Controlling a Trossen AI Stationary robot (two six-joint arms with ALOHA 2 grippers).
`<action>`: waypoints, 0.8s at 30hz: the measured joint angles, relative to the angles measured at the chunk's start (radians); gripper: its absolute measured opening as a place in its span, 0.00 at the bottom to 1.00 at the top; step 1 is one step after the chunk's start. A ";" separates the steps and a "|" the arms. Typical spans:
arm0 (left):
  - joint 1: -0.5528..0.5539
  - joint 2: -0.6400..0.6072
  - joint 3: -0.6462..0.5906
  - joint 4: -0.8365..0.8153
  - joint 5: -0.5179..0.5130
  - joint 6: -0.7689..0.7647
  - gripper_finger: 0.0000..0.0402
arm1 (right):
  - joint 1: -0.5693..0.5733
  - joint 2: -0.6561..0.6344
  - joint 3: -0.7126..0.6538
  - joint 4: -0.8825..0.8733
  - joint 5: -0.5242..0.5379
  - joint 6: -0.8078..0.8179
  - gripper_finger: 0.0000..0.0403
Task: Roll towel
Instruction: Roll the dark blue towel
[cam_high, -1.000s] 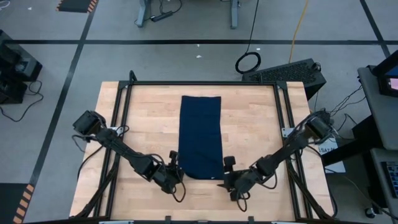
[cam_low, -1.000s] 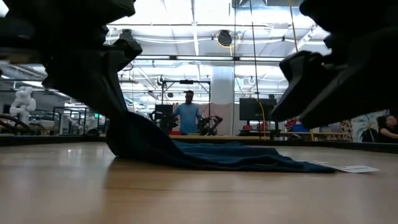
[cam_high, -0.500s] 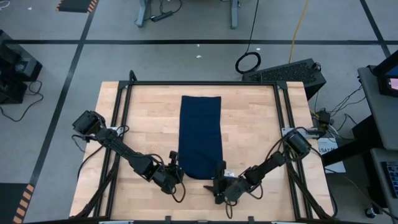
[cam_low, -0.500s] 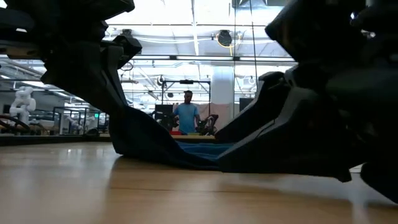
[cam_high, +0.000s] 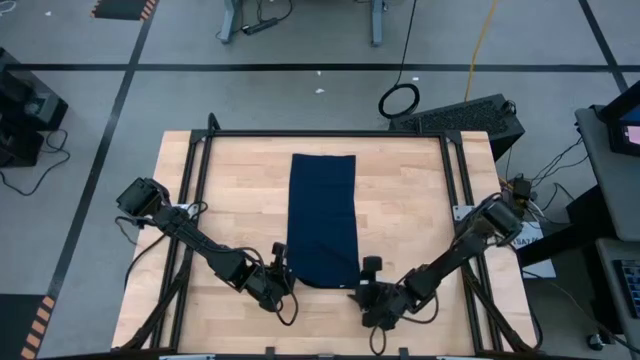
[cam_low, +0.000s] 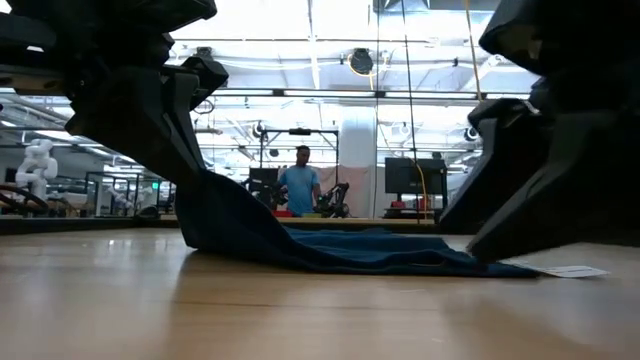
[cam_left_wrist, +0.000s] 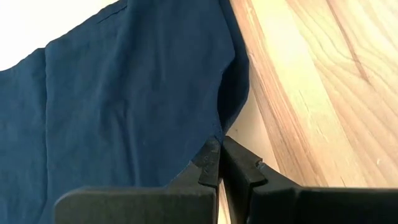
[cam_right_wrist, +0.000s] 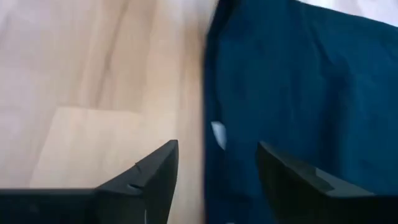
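The navy towel (cam_high: 322, 220) lies lengthwise on the middle of the wooden table, flat except at its near left corner. A small white tag (cam_right_wrist: 217, 134) sits at its near right edge and also shows in the low view (cam_low: 570, 270). My left gripper (cam_high: 281, 276) is shut on the near left corner. My right gripper (cam_right_wrist: 216, 149) is open at the near right corner. One finger stands over bare wood and the other over the cloth, with the tag ahead between them. I cannot tell whether it touches the towel. My left gripper pinches the towel's near left corner (cam_left_wrist: 219, 134) between its two shut fingers, coming from the table's near left. That corner is raised off the table (cam_low: 195, 195), and the cloth slopes down from it to the rest, which lies flat.
A black metal frame (cam_high: 320, 134) runs around the table top. Bare wood lies left (cam_high: 230, 200) and right (cam_high: 410, 200) of the towel. Beyond the table a person (cam_low: 302, 185) stands far off in the room.
My right gripper swung toward the table's left and near edge, close over the towel's near right corner, then came back to the right, where it now stands. The towel's near left corner stays raised in my left gripper.
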 joint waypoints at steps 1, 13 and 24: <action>0.000 0.000 0.000 0.000 0.000 0.000 0.02 | 0.005 -0.017 -0.007 -0.024 0.002 0.004 0.51; 0.000 -0.001 -0.023 0.003 0.000 -0.025 0.03 | 0.011 -0.064 -0.405 0.784 -0.026 -0.119 0.53; 0.004 -0.001 -0.024 0.045 0.000 -0.025 0.03 | -0.041 -0.020 -0.426 0.856 -0.154 -0.220 0.53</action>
